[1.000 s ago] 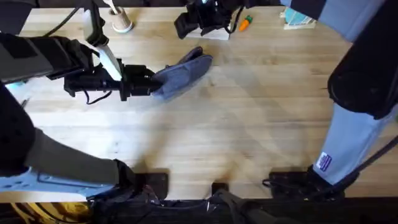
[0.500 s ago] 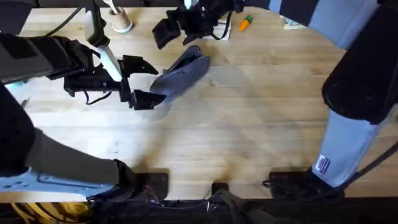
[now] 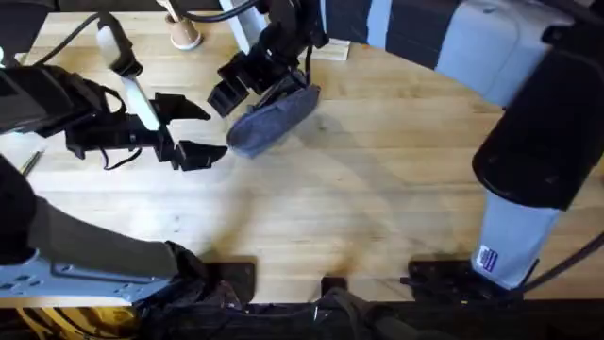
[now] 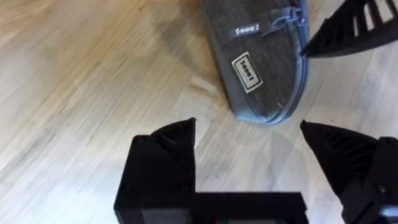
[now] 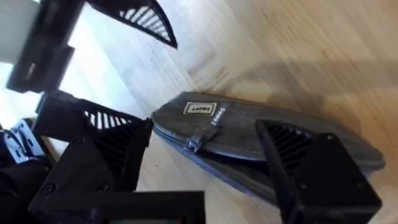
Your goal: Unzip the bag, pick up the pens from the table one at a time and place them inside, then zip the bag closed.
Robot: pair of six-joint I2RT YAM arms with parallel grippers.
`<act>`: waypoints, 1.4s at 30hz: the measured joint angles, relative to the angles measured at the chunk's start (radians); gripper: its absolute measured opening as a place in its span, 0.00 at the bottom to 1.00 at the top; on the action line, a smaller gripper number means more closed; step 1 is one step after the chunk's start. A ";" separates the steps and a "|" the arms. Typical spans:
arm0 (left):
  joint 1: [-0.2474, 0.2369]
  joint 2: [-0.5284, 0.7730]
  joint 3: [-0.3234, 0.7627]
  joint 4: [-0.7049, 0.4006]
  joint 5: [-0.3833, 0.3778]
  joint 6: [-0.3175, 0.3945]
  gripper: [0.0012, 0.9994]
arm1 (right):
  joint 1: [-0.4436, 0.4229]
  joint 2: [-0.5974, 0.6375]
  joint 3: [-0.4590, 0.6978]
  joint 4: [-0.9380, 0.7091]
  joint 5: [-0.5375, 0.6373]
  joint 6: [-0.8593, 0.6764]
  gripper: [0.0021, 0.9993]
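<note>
with its fingers spread and empty, the left gripper [image 3: 196,129] sits just left of the bag [image 3: 274,118], while the right gripper [image 3: 247,82] hovers open over it; unpinned, the soft grey-blue fabric pouch could slide on the smooth planked table [image 3: 377,189] when its small zipper tab [image 5: 198,139] is tugged

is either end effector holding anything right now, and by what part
Nothing is held. The left end effector is open beside the bag; the right end effector is open over it, not closed on it.

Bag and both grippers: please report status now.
Left gripper open, just off the bag's end. Right gripper open over the bag. Bag flat on table. Nothing in the way.
</note>
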 joint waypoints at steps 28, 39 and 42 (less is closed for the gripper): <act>0.101 0.000 0.000 -0.035 -0.006 0.000 0.99 | 0.000 0.039 0.005 -0.077 -0.095 -0.012 0.34; 0.101 0.000 0.000 -0.046 -0.006 0.000 0.99 | -0.001 0.039 0.005 -0.055 -0.115 0.025 0.31; 0.101 0.000 0.000 -0.046 -0.007 0.000 0.99 | -0.007 0.039 0.005 -0.048 -0.135 0.044 0.30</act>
